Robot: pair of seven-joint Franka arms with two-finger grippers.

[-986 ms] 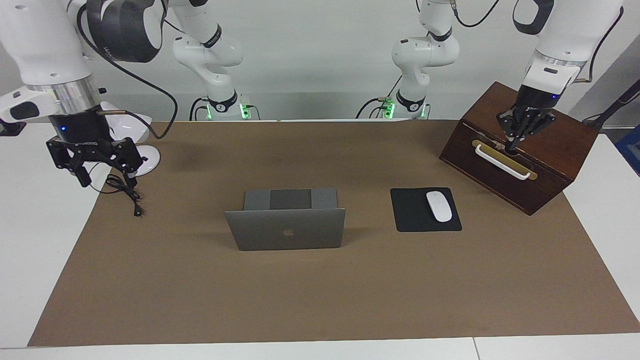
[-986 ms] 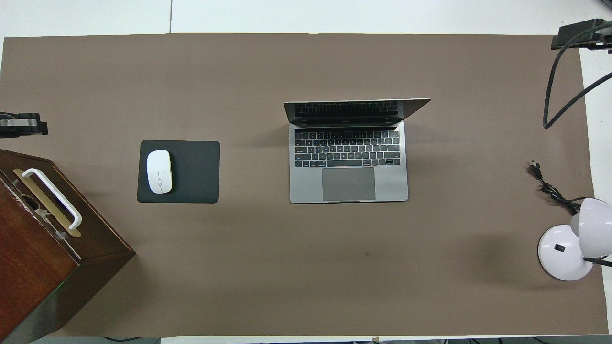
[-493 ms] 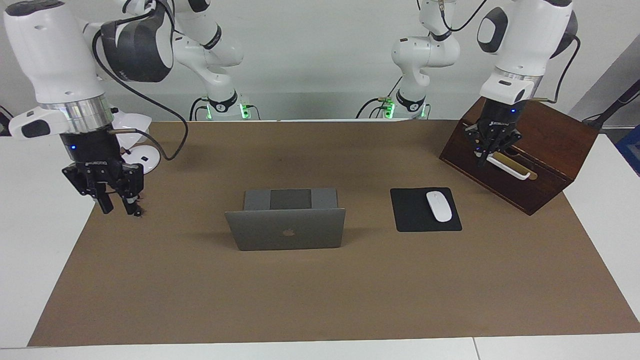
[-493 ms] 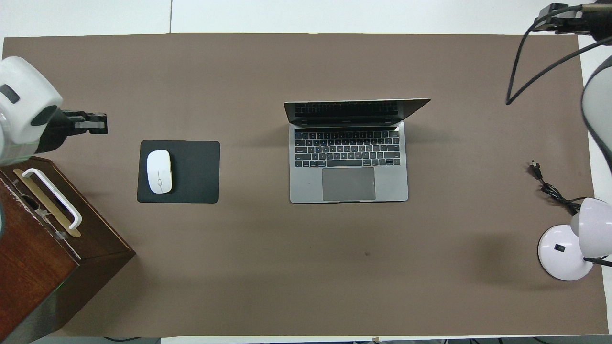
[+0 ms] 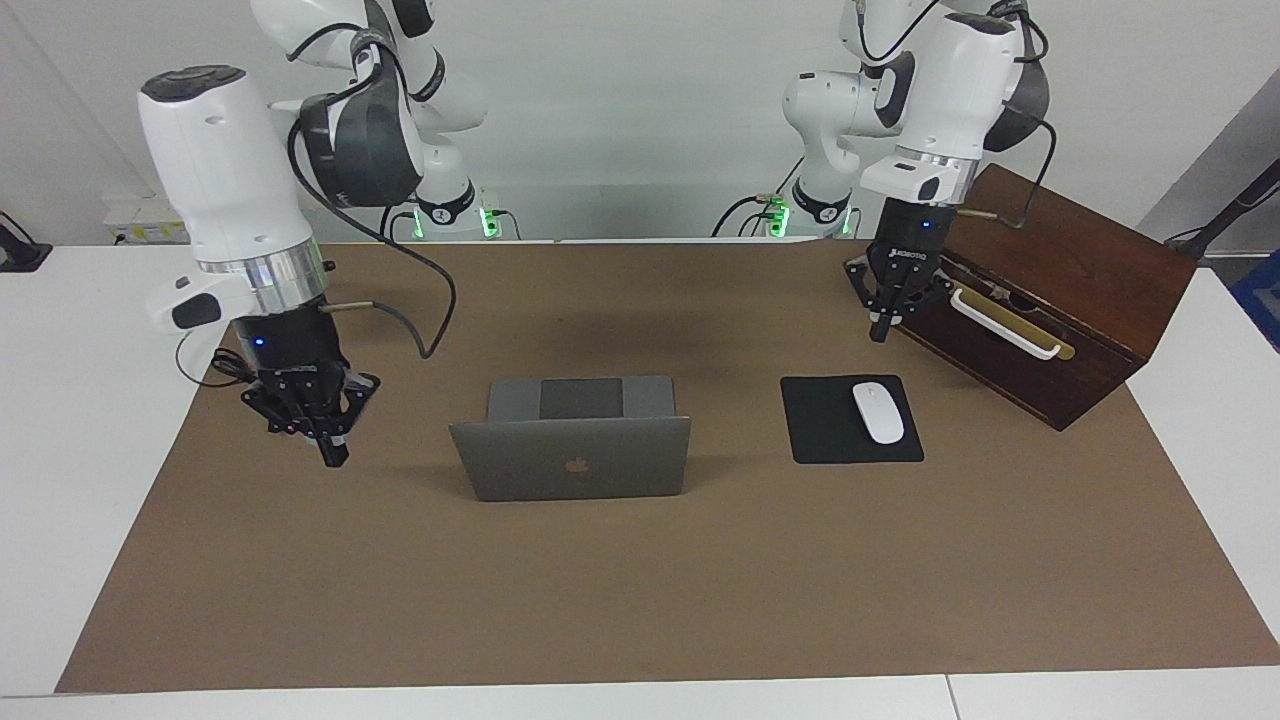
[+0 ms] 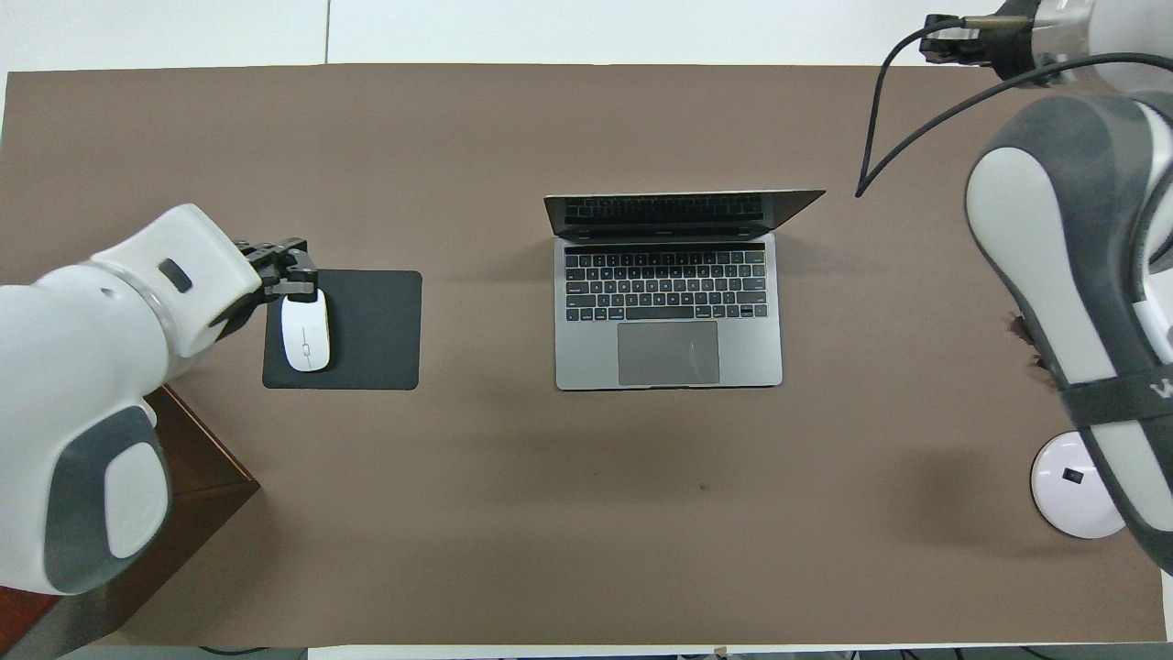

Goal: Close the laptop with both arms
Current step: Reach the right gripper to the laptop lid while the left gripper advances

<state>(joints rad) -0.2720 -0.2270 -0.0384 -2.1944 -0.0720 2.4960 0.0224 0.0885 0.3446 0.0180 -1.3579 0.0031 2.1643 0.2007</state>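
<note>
The silver-grey laptop [image 5: 575, 465] [image 6: 669, 312] stands open in the middle of the brown mat, its lid with the apple logo upright and its keyboard toward the robots. My right gripper [image 5: 332, 458] hangs shut and empty over the mat, beside the laptop toward the right arm's end. In the overhead view it is visible near the top right. My left gripper [image 5: 878, 335] [image 6: 291, 272] hangs shut and empty over the edge of the mouse pad. Neither gripper touches the laptop.
A black mouse pad [image 5: 830, 440] [image 6: 367, 330] carries a white mouse [image 5: 878, 412] [image 6: 305, 335]. A dark wooden box [image 5: 1080, 290] with a white handle stands at the left arm's end. A white lamp base [image 6: 1072, 490] sits at the right arm's end.
Both arms swung inward toward the laptop. The right gripper went from open to shut on the way. The left gripper came away from the box's handle.
</note>
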